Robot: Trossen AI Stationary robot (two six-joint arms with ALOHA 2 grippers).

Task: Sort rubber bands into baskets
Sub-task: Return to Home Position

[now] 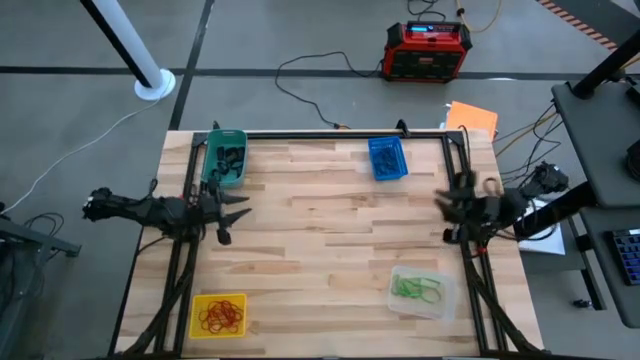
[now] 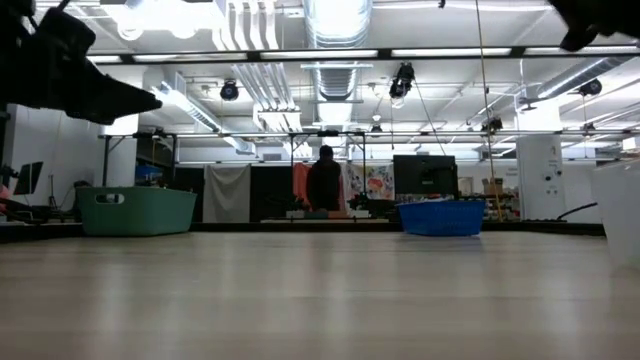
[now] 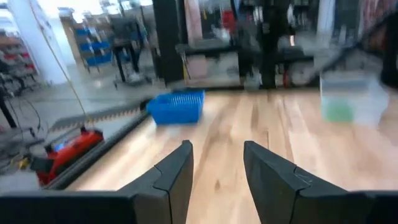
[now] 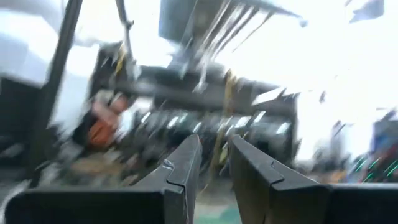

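I read the left gripper over the table's left edge, fingers partly open and empty; the right gripper is over its right edge, fingers narrowly apart, holding nothing. Baskets ring the table: teal basket at the far-left corner holding black rubber bands, blue basket on the far edge, yellow basket near-left with red-orange rubber bands, and clear basket near-right with green rubber bands.

Matt planked wood table; blue basket seemingly ribbed plastic.
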